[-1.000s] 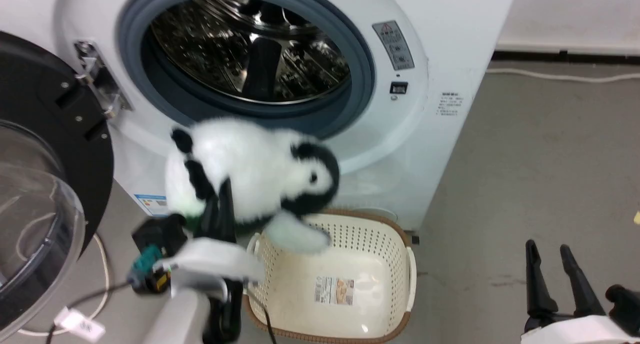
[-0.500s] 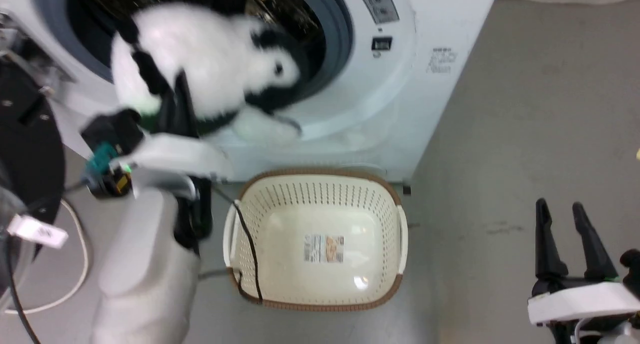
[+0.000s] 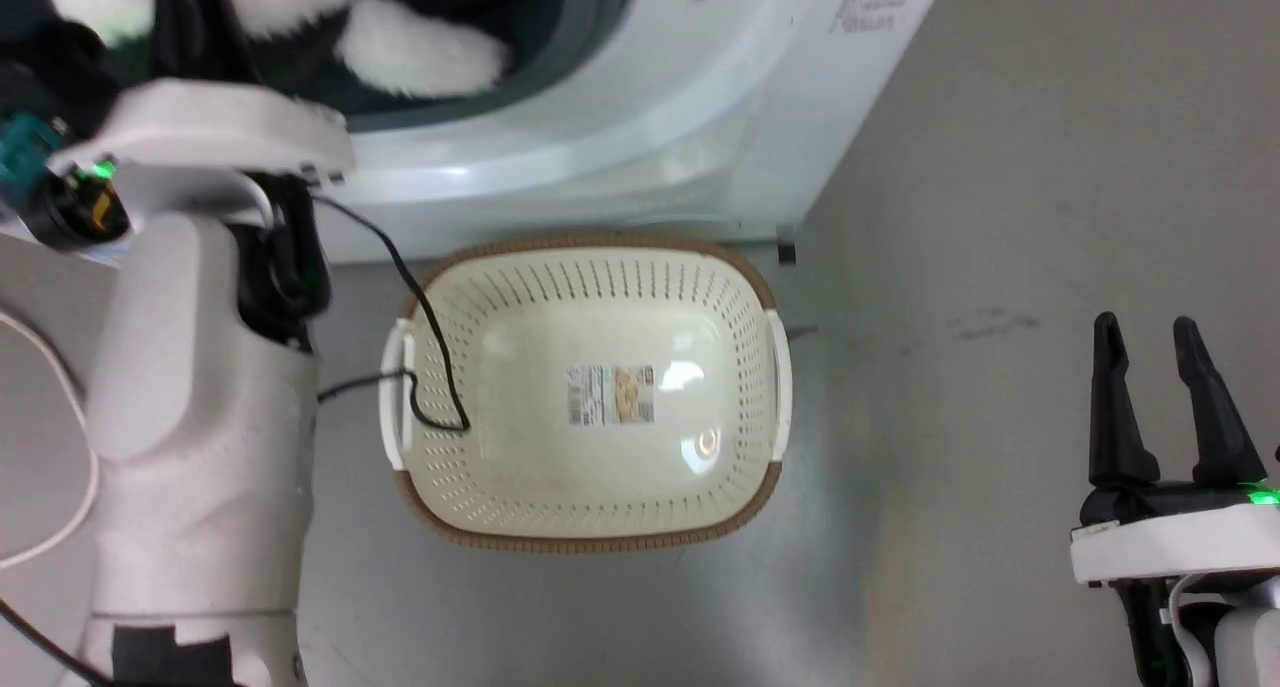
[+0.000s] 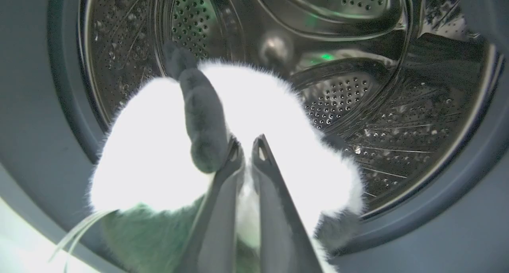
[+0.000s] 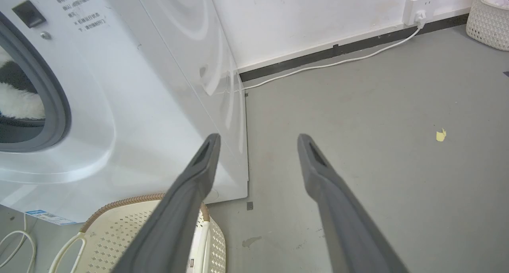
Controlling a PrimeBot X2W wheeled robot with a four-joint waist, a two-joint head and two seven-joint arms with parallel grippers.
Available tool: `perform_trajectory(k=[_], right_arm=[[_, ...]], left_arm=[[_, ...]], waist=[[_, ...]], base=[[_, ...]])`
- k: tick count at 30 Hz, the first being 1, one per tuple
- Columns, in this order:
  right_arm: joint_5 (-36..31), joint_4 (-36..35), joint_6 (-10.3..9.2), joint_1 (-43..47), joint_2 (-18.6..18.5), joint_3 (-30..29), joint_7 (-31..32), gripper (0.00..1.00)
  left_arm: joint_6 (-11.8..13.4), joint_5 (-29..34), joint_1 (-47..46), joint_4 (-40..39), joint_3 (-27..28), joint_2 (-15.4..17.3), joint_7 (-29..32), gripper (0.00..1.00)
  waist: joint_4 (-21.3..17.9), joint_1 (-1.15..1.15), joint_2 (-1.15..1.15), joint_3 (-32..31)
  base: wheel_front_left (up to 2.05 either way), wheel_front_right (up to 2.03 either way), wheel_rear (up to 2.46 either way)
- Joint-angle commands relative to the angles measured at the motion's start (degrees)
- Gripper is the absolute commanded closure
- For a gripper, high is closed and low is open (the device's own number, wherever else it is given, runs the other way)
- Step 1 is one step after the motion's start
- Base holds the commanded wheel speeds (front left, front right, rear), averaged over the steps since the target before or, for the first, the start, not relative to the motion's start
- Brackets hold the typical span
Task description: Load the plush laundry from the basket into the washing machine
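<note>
Step in hand: insertion. Pinched in near-shut left gripper (image 4: pixel 248 146): plush laundry (image 4: pixel 151 157), partway through gasket (image 4: pixel 457 193) of washing machine (image 3: pixel 650 137), over steel drum (image 4: pixel 358 106). Found empty of laundry on floor (image 3: pixel 1000 217) below: basket (image 3: pixel 590 545). Found spread wide, holding nothing: right gripper (image 3: pixel 1145 322). Next, likely: push deeper, release, withdraw clear.

Setting: laundry corner of a bare utility or test room; home or lab cannot be told.

Evidence:
- large white front-loading washing machine (image 5: pixel 159 86) on a smooth grey floor (image 5: pixel 358 106)
- oval cream perforated plastic laundry basket (image 3: pixel 600 279) before it
- plain white wall (image 5: pixel 298 18) with black skirting strip (image 5: pixel 318 54)
- white wall socket (image 5: pixel 419 6) with white cable (image 5: pixel 330 62) plugged in
- white woven basket (image 5: pixel 487 22) by the wall
</note>
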Motion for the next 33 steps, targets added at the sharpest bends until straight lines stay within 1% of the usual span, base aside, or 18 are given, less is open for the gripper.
perform_trajectory(k=[1,5,8,14,18,25,33], right_arm=[[-0.33,-0.61,-0.04,-0.90,-0.27,-0.19,0.12,0.00],[-0.19,-1.86,-0.04,-1.20,-0.60,-0.45,0.43,0.00],[-0.02,-2.68,-0.04,-1.24,-0.66,-0.55,0.55,0.00],[0.33,-4.63,-0.04,-0.91,-0.75,-1.20,0.78,0.00],[0.45,-6.00,-0.04,-0.40,-0.95,-1.84,1.04,0.00],[0.73,-8.43,-0.04,0.20,-1.59,-2.66,1.51,0.00],[0.61,-11.40,-0.04,0.94,-1.93,-3.17,2.22,0.00]], left_arm=[[-0.02,0.56,-2.04,-0.34,0.67,0.12,-0.39,1.00],[-0.20,1.62,-5.63,0.06,2.02,0.00,-0.39,1.00],[-0.69,2.86,-8.28,0.67,2.40,0.56,-0.39,1.00],[-1.77,5.32,-13.94,3.58,1.58,3.07,-0.39,1.00],[-2.06,6.52,-17.97,5.20,1.00,5.09,-0.31,1.00],[-1.62,6.75,-23.88,6.58,1.52,7.37,-0.22,1.00],[-1.06,6.40,-29.37,7.17,2.23,8.67,-0.26,1.00]], waist=[[-0.96,-0.01,0.00,2.84],[-1.46,-0.01,0.00,5.69],[-1.99,-0.01,0.00,7.49],[-2.65,-0.01,0.00,10.91],[-2.89,-0.01,0.00,12.87],[-3.34,-0.01,0.00,15.42],[-3.70,-0.01,0.00,17.98]], base=[[0.00,0.00,0.00],[0.00,0.00,0.00],[0.00,0.00,0.00],[0.00,0.00,0.00],[0.00,0.00,0.00],[0.00,0.00,0.00],[0.00,0.00,0.00]])
